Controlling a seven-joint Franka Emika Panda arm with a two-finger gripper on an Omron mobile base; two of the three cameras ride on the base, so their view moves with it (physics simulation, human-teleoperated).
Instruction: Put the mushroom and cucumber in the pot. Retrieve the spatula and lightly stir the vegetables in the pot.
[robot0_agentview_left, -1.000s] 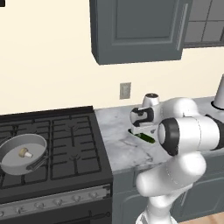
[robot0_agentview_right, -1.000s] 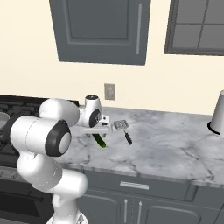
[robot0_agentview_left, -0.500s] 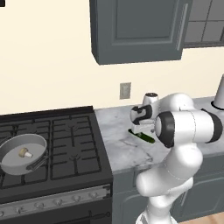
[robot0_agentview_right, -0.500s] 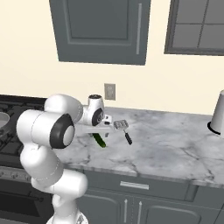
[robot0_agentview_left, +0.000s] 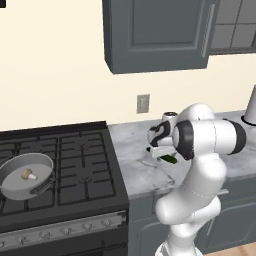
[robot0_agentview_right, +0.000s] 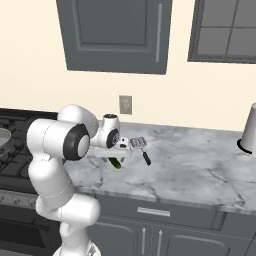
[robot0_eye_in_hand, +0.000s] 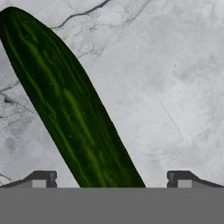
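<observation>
- Glossy white arm built of thick, rounded links, bulbous at the elbows.
- Dark grey-black bands and round caps at the joints.
- Smaller white wrist section with a dark ring and a flat grey top cap.
- White pincer body ending in two small dark fingertips with pale grey inner faces.

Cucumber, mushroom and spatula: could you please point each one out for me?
cucumber (robot0_eye_in_hand: 74, 113): hand view, middle of its green body.
mushroom (robot0_agentview_left: 28, 174): left base view, its cap, inside the pot.
spatula (robot0_agentview_right: 138, 143): right base view, its grey blade.
</observation>
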